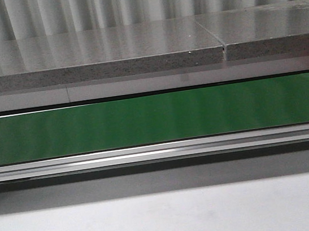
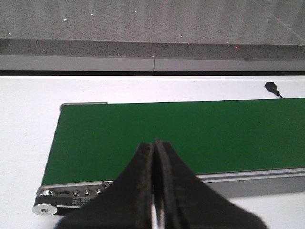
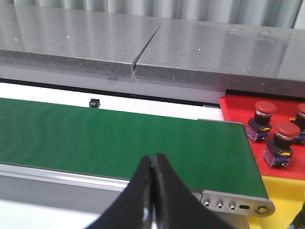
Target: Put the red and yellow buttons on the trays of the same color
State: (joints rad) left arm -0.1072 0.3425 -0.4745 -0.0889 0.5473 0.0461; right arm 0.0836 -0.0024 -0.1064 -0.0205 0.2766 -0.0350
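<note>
I see both arms held well above the table, pointing towards the green conveyor belt [image 1: 155,118]. Left end effector [image 2: 154,145] pressed together, holding nothing; right end effector [image 3: 153,160] likewise. Three red buttons [image 3: 263,121] stand on the red tray [image 3: 238,112] beside the belt's end; yellow tray [image 3: 286,200] adjoins it.

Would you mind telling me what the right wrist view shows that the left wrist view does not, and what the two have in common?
Only the right wrist view shows the red tray holding red buttons, such as one at and another at, with a yellow tray next to it, beyond the belt's end.

Only the left wrist view shows the belt's other end with its roller.

Both show the bare green conveyor belt, the grey stone ledge behind it, and a shut black pincer: left, right.
</note>
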